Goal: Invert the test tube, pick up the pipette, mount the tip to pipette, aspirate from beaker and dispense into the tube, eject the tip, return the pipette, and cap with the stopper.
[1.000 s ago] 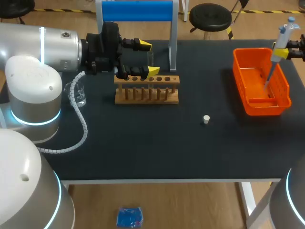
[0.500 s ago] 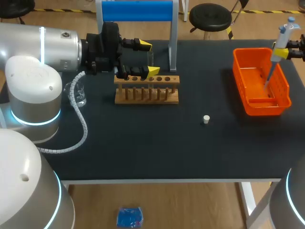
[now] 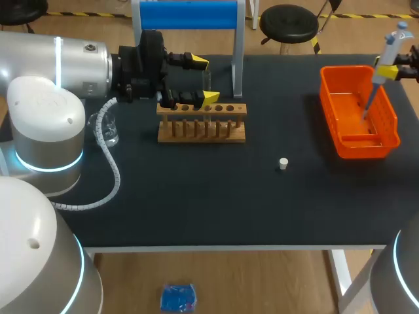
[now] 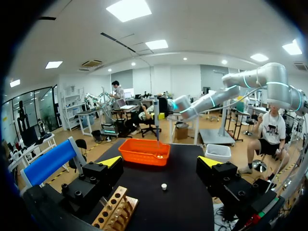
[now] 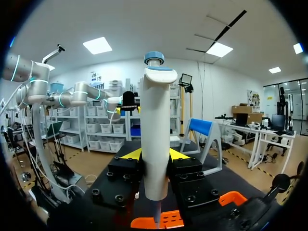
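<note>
Beaker [image 3: 108,127] of clear glass stands at the left of the black table [image 3: 196,203], partly hidden behind the left arm's coiled cable. Just to its right, the left gripper [image 3: 204,80] lies level over the back of the wooden test tube rack [image 3: 201,122], its yellow-tipped fingers spread wide. A clear test tube [image 3: 207,77] seems to stand upright between them at the rack's rear edge; whether either finger touches it cannot be told. From the left wrist the gripper [image 4: 160,162] shows the same wide gap, with the rack [image 4: 115,211] under one finger and bare tabletop ahead.

Behind the rack stands a frame with a blue panel [image 3: 190,14]. Further right, a small white stopper [image 3: 283,163] sits alone on the table, well apart from the rack and from the orange basket [image 3: 393,131].

At the far right, the right gripper [image 3: 393,70] pinches the pipette [image 3: 387,49] around its body, holding it nearly upright above the basket, its narrow end pointing down inside the basket walls. From the right wrist, both fingers of that gripper [image 5: 154,155] press on the white pipette [image 5: 155,120] from either side, its blue-capped plunger on top and the basket's rim [image 5: 226,197] below.
</note>
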{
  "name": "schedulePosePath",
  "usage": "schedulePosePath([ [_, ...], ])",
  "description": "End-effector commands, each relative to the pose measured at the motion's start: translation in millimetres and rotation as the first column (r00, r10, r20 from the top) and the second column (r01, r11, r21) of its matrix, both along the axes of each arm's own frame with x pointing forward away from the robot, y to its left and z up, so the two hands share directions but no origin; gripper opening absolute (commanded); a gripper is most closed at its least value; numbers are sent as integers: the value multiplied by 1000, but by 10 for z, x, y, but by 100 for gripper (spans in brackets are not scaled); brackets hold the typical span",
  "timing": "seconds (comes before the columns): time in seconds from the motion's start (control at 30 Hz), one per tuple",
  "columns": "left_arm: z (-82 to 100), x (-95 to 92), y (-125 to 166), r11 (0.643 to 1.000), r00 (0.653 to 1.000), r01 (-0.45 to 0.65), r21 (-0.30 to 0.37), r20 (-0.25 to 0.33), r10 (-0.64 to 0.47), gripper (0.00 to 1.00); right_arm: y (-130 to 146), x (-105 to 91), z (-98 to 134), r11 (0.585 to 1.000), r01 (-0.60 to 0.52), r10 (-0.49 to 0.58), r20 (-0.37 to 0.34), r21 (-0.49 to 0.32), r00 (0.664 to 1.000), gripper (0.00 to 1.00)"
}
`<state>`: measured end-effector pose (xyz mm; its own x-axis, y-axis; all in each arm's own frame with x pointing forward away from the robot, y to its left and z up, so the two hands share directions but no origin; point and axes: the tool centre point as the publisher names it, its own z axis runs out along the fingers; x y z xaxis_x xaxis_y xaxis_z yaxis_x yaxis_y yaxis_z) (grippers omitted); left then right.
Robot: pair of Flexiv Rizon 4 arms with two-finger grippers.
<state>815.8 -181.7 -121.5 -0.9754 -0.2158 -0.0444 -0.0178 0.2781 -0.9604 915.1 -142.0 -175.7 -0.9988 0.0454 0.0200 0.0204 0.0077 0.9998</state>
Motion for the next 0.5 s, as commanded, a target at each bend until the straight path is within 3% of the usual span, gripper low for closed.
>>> schedulePosePath([
  [0.03,-3,-6,8,1000,1000,0,-2,1,0,100,-62,52,-29,999,-48,48,10,7,999,0],
  [0.5,-3,-6,8,1000,1000,0,-2,1,0,100,-55,2,-76,997,-79,79,25,-1,997,0],
])
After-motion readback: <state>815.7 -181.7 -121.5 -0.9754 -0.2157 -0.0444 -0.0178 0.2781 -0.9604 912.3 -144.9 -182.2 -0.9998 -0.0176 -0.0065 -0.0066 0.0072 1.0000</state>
